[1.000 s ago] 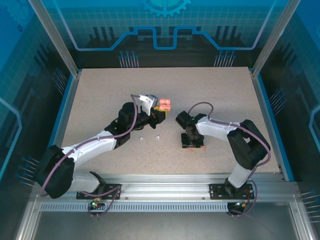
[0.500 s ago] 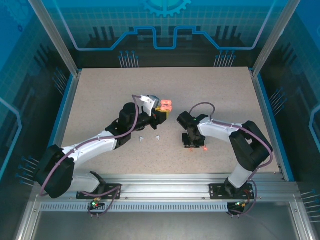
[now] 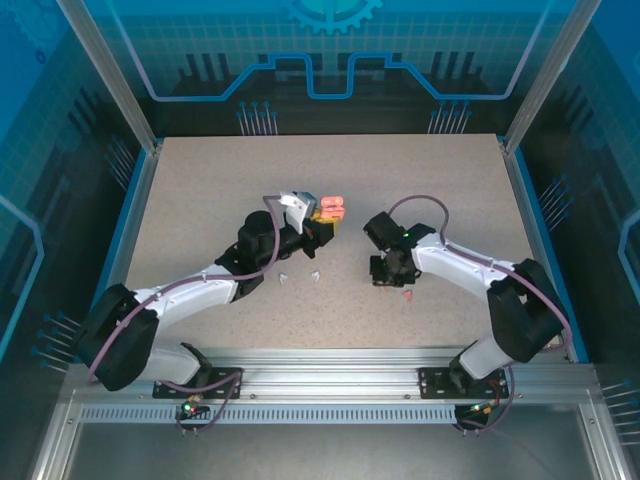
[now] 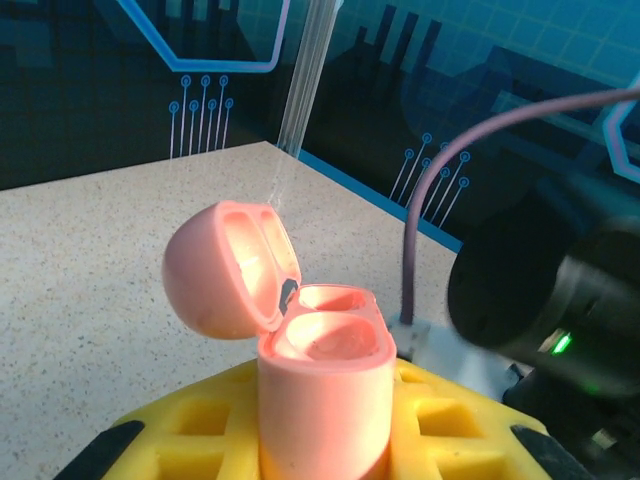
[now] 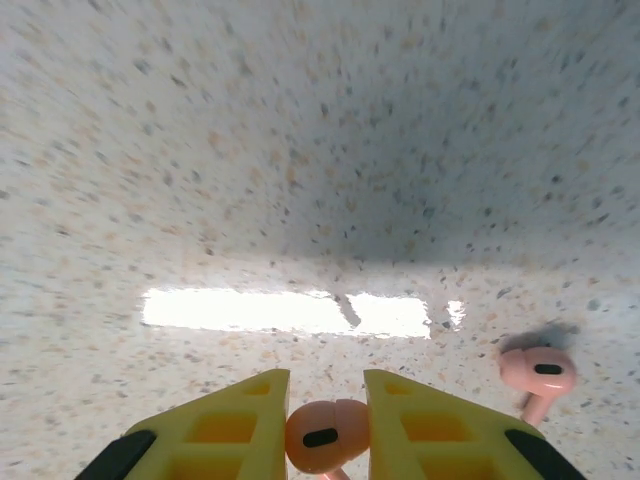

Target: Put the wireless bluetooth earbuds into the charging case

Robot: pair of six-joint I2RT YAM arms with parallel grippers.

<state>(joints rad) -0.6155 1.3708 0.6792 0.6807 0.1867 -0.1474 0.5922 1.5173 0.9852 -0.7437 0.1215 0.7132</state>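
Observation:
My left gripper (image 4: 325, 445) is shut on a salmon-pink charging case (image 4: 325, 395), held upright between its yellow fingers (image 4: 445, 430). The case's hinged lid (image 4: 225, 265) stands open, and both sockets look empty. From above, the pink case (image 3: 330, 210) sits at the left gripper's (image 3: 322, 222) tip. My right gripper (image 5: 325, 425) is shut on a pink earbud (image 5: 325, 437), held just above the tabletop. A second pink earbud (image 5: 538, 372) lies on the table to its right, seen from above as the pink earbud (image 3: 408, 297) below the right gripper (image 3: 390, 275). Two white earbuds (image 3: 283, 279) (image 3: 316, 276) lie on the table under the left arm.
The speckled beige tabletop (image 3: 430, 180) is bordered by blue rails and glass walls. The right arm's black wrist (image 4: 550, 290) and purple cable hang close to the right of the open case.
The right gripper has risen off the table and shifted slightly right and away, carrying one pink earbud; the other pink earbud stays on the table. The left arm barely moved.

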